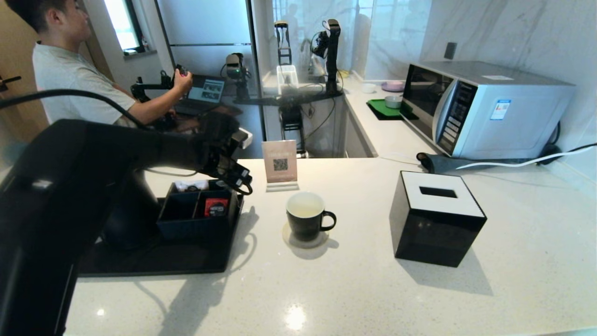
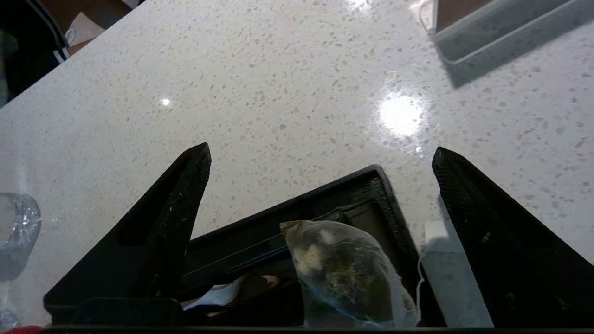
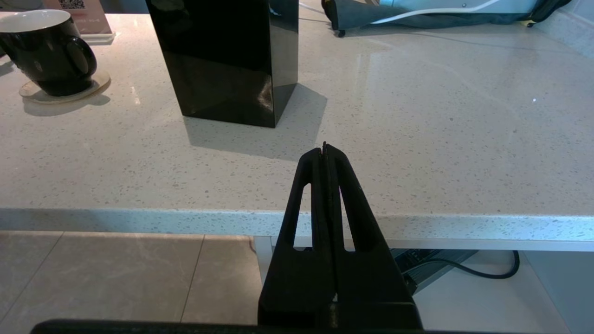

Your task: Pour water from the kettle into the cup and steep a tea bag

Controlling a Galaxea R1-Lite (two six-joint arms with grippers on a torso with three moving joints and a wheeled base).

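left gripper over organiser, jaws wide

left gripper [image 2: 320, 185] spread apart above the organiser box [image 1: 196, 212], tea bag [image 2: 345, 273] lying in it. cup [image 1: 308, 217] on coaster mid surface [image 1: 373, 289]. right gripper [image 3: 325, 150] pressed together, parked off the surface edge.

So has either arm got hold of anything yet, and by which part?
Nothing is held. The left gripper hangs open above the organiser box, fingers either side of the tea bag without touching it. The right gripper is shut, empty.
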